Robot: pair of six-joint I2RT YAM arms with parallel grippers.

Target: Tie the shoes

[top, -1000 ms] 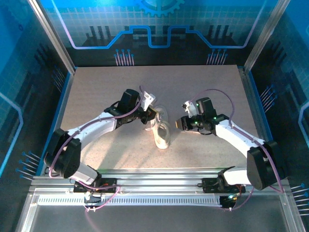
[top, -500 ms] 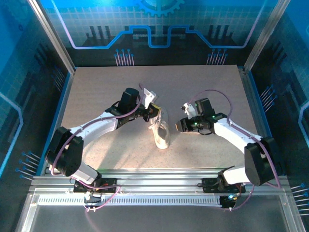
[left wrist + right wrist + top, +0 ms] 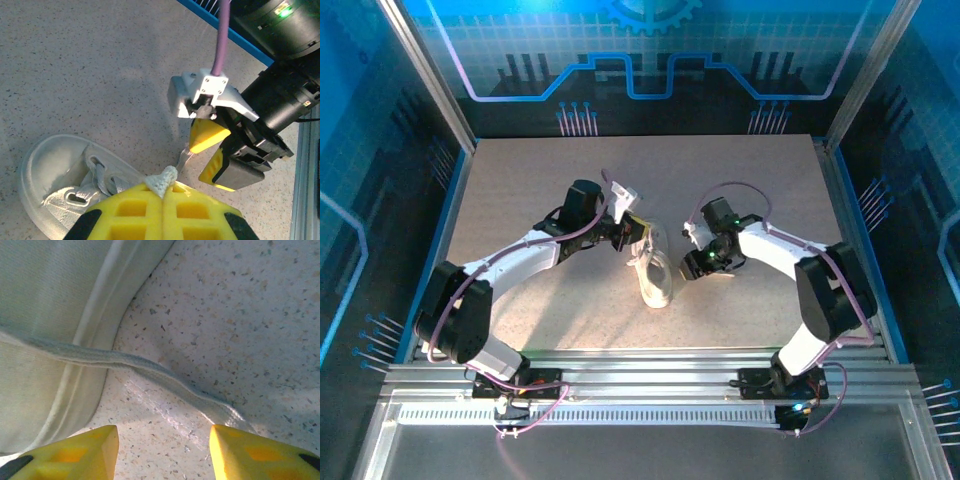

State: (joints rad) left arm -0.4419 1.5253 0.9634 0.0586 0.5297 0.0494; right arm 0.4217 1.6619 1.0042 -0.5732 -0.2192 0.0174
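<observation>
Pinching a lace end (image 3: 165, 179), the left gripper (image 3: 162, 194) holds mid-table; the right gripper (image 3: 162, 440), spread, straddles a lace stretch (image 3: 165, 377) beside the sneaker (image 3: 656, 278), likely closing next.

One table (image 3: 520, 180), one shoe (image 3: 656, 278), one lace tip (image 3: 165, 181). Two arms, left arm (image 3: 520, 258) and right arm (image 3: 780, 250), with two grippers, left gripper (image 3: 638, 235) and right gripper (image 3: 692, 263), each of two yellow fingers (image 3: 250, 450) — four fingers in all. Two purple cables (image 3: 740, 188) — one per arm.
</observation>
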